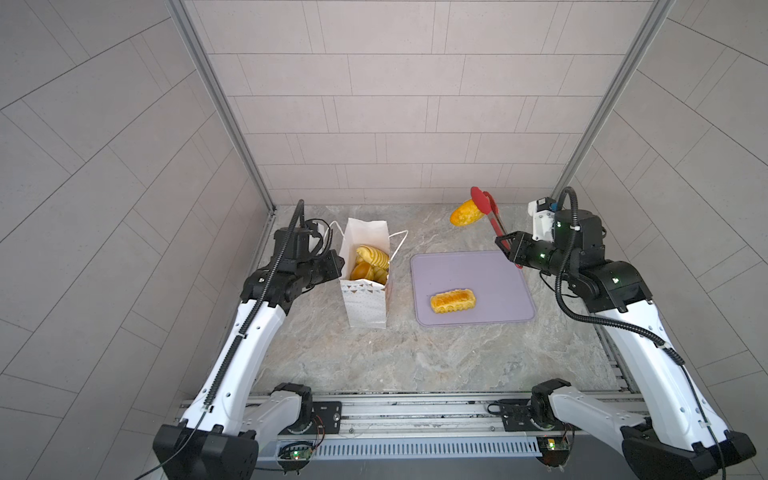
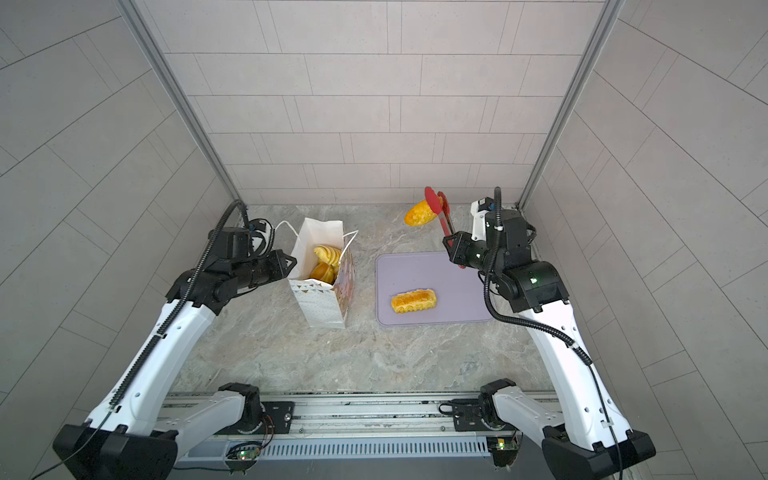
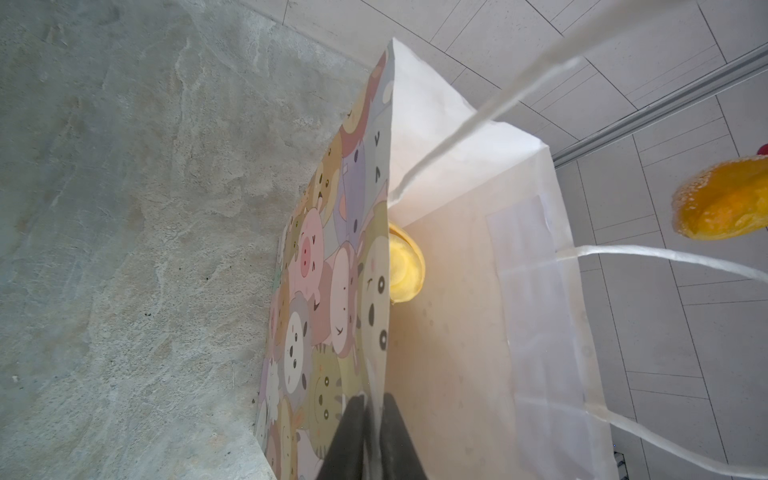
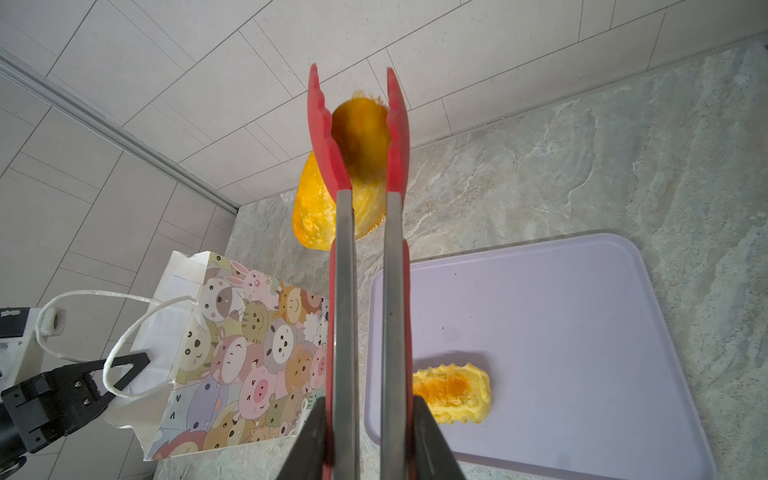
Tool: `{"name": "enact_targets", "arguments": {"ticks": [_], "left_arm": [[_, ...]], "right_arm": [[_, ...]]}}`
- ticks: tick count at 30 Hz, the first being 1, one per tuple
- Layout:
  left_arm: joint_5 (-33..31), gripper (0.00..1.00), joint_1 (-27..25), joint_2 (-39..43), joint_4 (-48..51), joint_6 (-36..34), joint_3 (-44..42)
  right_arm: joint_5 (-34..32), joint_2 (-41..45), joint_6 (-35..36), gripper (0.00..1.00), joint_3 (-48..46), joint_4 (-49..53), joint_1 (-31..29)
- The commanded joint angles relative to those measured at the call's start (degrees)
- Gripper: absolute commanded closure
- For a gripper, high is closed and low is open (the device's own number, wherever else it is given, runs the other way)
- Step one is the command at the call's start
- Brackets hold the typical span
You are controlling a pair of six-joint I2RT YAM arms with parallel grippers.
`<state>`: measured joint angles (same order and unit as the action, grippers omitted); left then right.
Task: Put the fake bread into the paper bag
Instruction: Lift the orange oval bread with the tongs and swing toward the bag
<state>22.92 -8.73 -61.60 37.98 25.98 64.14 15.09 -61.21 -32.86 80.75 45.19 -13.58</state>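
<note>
The paper bag (image 1: pixel 365 303) (image 2: pixel 322 305) stands upright and open left of the tray, with several pieces of fake bread (image 1: pixel 372 262) (image 2: pixel 326 262) inside. My left gripper (image 1: pixel 340 266) (image 3: pixel 374 403) is shut on the bag's left wall near the rim. My right gripper (image 1: pixel 505 249) (image 4: pixel 365 411) is shut on red tongs (image 1: pixel 490 212) (image 4: pixel 345 291). The tongs pinch a smooth golden loaf (image 1: pixel 463 212) (image 2: pixel 417 214) (image 4: pixel 311 208) in the air, behind the tray and right of the bag. A ridged loaf (image 1: pixel 453 301) (image 4: pixel 453 392) lies on the lilac tray (image 1: pixel 490 282) (image 4: pixel 540 332).
The bag's cord handles (image 1: pixel 399 245) (image 4: pixel 124 332) loop out on both sides of its mouth. Tiled walls and metal corner posts (image 1: pixel 224 112) close in the back and sides. Bare marble tabletop (image 1: pixel 415 357) lies in front of the bag and tray.
</note>
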Motion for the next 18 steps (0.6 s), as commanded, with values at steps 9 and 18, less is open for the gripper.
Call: {"name": "enact_targets", "arguments": {"ticks": [9, 18], "left_arm": [[-0.07, 0.86, 0.34, 0.57, 1.44, 0.04, 0.71], [-0.15, 0.86, 0.3, 0.86, 1.7, 0.1, 0.86]], "right_arm": [[-5.86, -1.63, 3.43, 0.72, 8.26, 0.82, -5.7], [-8.23, -4.63, 6.02, 0.72, 15.02, 1.39, -12.74]]}}
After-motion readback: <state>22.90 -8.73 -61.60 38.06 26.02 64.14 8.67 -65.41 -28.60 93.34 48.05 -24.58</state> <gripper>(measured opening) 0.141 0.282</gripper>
